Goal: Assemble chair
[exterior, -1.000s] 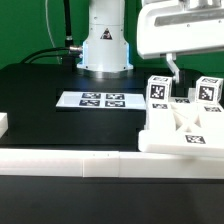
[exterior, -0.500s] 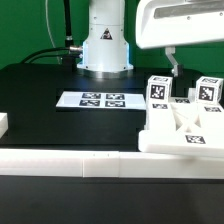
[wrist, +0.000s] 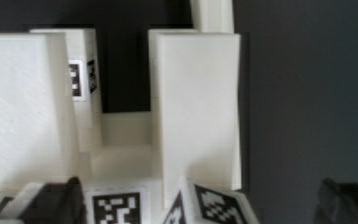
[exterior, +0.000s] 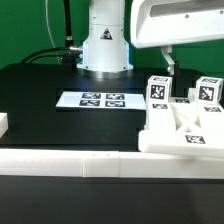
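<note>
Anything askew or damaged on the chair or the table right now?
Nothing stands out. The chair sits by the border wall with its posts upright and parallel in the wrist view, no cracks or loose bits visible. The marker board lies flat. The gripper hangs open above the chair, holding nothing.

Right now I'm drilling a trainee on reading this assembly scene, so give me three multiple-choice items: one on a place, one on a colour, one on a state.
1. Where does the marker board lie?
A. on the dark table in front of the arm's base
B. on top of the chair
C. on the border wall

2. What colour are the parts of the chair?
A. red
B. white
C. blue

3. How do the jaws of the gripper stand?
A. shut on a post
B. shut on nothing
C. open, holding nothing

Answers:
1 A: the board lies flat on the table below the base.
2 B: the slab and its upright posts are matte white.
3 C: the wrist view shows dark fingers wide apart, nothing between them.
</note>
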`<state>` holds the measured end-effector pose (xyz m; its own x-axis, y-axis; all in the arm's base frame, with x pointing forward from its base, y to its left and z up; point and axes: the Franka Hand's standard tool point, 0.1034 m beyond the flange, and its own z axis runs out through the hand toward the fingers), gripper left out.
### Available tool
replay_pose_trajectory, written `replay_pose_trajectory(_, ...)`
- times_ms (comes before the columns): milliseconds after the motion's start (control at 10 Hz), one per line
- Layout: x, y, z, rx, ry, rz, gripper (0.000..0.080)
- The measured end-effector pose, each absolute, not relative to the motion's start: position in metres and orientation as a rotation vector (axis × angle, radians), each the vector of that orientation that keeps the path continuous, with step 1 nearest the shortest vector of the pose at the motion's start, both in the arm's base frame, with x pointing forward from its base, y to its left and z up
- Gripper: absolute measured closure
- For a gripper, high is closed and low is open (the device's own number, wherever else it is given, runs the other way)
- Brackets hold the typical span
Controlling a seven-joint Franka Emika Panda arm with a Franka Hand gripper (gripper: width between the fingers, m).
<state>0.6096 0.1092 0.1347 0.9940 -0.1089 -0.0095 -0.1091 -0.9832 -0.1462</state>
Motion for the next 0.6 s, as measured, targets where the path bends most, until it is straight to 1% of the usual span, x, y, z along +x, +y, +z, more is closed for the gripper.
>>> replay_pose_trajectory(100,0.609,0.11,0.135,-2.99,0.164,0.003,0.0151)
replay_pose_trajectory(200,0.609,0.12,0.136,-2.991,0.13,0.0,0.0151)
replay_pose_trajectory(300,0.61,0.128,0.138,-3.004,-0.09,-0.027,0.0151)
replay_pose_trajectory(500,0.611,0.125,0.138,-3.003,-0.329,-0.046,0.0151)
replay_pose_trajectory(600,0.611,0.123,0.137,-2.983,-0.525,-0.056,0.0151)
